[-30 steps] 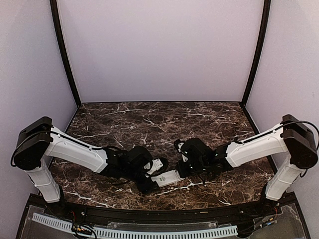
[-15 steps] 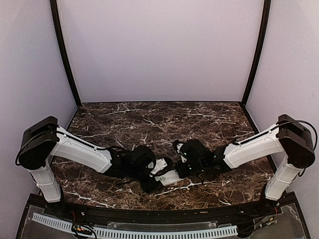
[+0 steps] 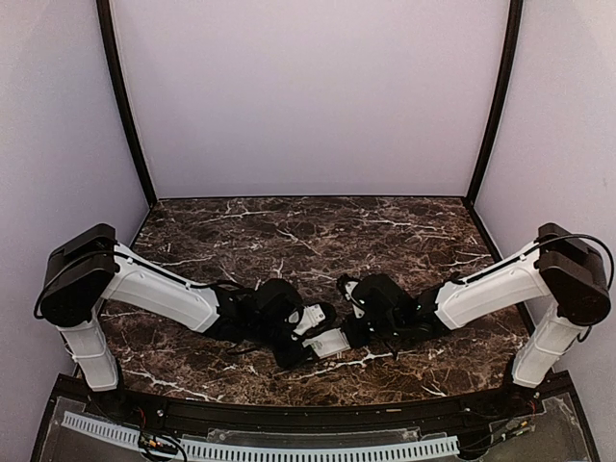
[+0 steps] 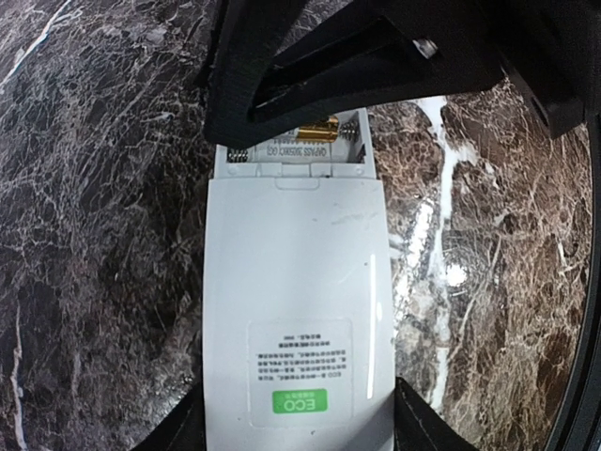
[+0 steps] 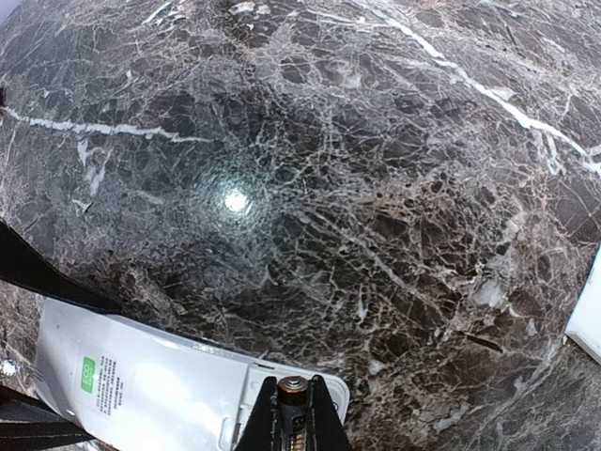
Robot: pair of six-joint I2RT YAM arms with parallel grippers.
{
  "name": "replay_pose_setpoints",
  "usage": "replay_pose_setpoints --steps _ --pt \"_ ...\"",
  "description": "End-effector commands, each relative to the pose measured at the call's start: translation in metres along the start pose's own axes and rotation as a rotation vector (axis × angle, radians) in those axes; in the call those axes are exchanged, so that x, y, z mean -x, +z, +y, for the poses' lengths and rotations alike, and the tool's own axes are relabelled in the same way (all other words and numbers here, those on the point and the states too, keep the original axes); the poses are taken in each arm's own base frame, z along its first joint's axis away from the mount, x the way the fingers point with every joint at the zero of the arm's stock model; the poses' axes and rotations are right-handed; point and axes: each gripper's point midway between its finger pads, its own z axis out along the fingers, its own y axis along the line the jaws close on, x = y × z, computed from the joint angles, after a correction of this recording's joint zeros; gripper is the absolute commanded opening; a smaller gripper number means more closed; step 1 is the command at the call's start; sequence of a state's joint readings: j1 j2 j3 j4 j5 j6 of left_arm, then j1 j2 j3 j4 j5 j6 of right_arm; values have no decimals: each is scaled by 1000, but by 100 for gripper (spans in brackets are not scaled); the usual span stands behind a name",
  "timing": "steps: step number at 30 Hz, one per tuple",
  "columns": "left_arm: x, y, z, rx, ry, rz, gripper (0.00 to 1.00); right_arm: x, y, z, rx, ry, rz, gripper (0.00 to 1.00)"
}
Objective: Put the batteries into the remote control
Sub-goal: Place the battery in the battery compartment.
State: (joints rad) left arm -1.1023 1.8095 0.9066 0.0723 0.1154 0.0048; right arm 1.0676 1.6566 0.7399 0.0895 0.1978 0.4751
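Note:
The remote control (image 4: 296,301) lies back up on the marble, a green ECO label near its close end. My left gripper (image 4: 300,427) is shut on that end, one finger against each long side. The battery compartment (image 4: 291,150) at the far end is uncovered, with springs and a gold battery end showing. My right gripper (image 5: 293,402) is shut on a battery (image 5: 293,387) directly over that compartment end of the remote control (image 5: 141,376). From above, the left gripper (image 3: 298,348) and right gripper (image 3: 351,332) meet at the remote control (image 3: 327,343).
A flat white piece (image 5: 587,319) lies on the marble table (image 3: 289,241) just beyond the remote; in the top view it shows as a white piece (image 3: 308,316) beside my left wrist. The table's near edge (image 3: 308,404) runs close behind the grippers.
The left arm has edged closer to the right arm. The remote has shifted slightly right with my left gripper. The right gripper with its battery has stayed over the compartment end.

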Motion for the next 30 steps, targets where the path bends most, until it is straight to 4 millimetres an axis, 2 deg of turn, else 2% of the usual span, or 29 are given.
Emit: replay_pose_setpoints --steps 1,7,13,19,30 --pt "-84 13 -6 -42 -52 283 57 -23 -2 -1 -1 -15 69 0" --pt "-94 16 -5 -37 -58 321 53 -32 -6 -9 -32 -11 105 0" --pt "-96 16 -4 -32 -58 328 52 -41 -8 -7 -24 -7 150 0" --pt "-97 17 -2 -23 -63 334 48 -57 -13 -14 -54 8 198 0" --pt "-100 21 0 -24 -70 352 31 -68 -16 -12 -53 19 248 0"
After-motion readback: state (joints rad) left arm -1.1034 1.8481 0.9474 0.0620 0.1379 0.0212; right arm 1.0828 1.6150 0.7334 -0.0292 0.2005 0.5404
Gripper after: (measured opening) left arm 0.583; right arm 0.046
